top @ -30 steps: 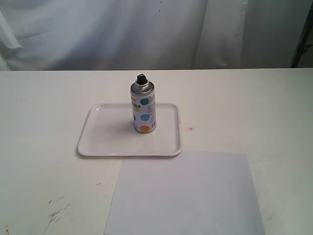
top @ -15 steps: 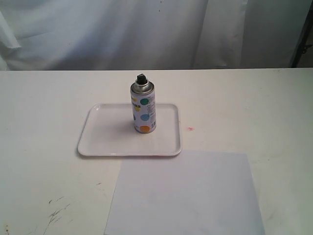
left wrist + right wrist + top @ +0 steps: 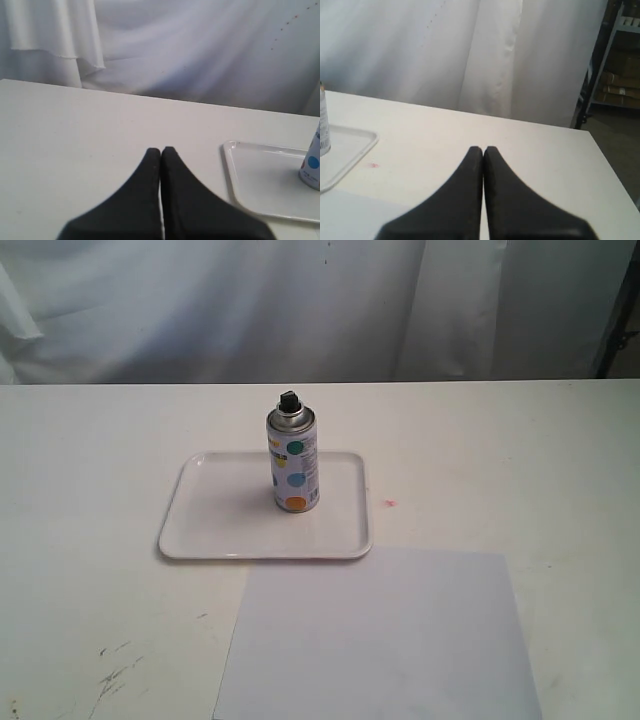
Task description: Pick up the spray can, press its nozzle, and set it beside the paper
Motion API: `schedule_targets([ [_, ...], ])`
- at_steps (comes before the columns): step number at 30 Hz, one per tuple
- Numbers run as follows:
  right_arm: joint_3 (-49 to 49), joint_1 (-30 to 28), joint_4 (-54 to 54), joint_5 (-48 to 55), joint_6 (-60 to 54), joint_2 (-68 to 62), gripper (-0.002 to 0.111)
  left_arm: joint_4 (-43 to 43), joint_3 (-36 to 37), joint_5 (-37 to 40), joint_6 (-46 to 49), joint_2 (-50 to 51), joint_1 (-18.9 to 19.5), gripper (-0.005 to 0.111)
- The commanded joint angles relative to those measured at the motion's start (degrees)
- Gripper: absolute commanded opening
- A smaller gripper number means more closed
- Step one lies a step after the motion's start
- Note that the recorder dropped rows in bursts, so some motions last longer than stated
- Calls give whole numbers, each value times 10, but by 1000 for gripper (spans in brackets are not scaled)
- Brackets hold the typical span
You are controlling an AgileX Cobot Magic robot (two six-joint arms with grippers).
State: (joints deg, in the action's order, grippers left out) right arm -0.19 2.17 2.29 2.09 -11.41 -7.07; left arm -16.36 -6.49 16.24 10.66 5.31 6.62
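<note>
I read the left hand (image 3: 160, 150) and right hand (image 3: 483, 149) both pinched closed, empty, over the counter (image 3: 520, 460). The spray can (image 3: 292, 462) stands upright (nozzle (image 3: 289, 399) on top) on the tray (image 3: 215, 530), 3 o'clock of centre. The paper (image 3: 380, 640) lies at the tray's 5 o'clock.

Black fingers (image 3: 135, 200) — tapered, matte

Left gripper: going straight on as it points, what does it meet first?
Likely nothing before the curtain: the left gripper points across the table; the tray lies aside. Depth unclear.
</note>
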Motion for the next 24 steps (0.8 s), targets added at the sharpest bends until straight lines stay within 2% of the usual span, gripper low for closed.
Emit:
schedule_targets([
  [1, 2, -29, -83, 71, 106, 53, 0, 106, 3, 21, -118, -25, 1, 0],
  [5, 2, -42, -128, 99, 175, 71, 0, 114, 23, 16, -119, -40, 0, 0],
  [10, 2, -42, -150, 138, 181, 71, 0, 116, 63, 16, -123, -53, 0, 0],
  [14, 2, -42, -149, 157, 182, 71, 0, 128, 65, 18, -123, -53, 0, 0],
  [21, 2, -42, -148, 164, 210, 71, 0, 131, 65, 18, -122, -53, -53, 0],
  [24, 2, -42, -145, 164, 204, 71, 0, 135, 65, 18, -122, -53, -55, 0],
])
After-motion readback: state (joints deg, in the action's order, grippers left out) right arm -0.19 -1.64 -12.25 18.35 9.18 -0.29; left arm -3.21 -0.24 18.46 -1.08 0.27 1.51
